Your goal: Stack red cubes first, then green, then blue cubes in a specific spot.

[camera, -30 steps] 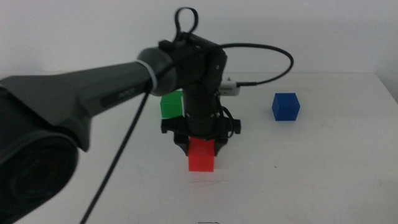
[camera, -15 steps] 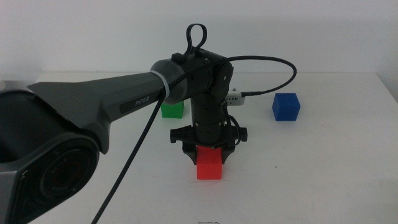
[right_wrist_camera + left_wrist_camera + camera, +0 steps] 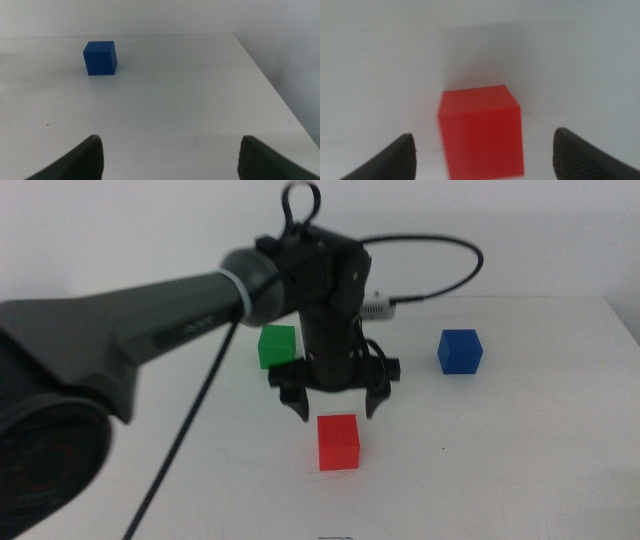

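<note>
We watch the green cube (image 3: pixel 277 346) at back left: swinging over for it, our arm could clip the red cube (image 3: pixel 338 441) and shift the base. Left gripper (image 3: pixel 334 406) hangs spread, empty, just above red. Blue cube (image 3: pixel 460 351) sits right; right gripper (image 3: pixel 170 155) waits, spread.

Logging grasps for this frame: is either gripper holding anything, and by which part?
Nothing is held. The left gripper hangs open above the red cube; the right gripper is open too.

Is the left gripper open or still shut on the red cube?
Open. The left gripper hangs above the red cube, jaws spread wide, touching nothing.
</note>
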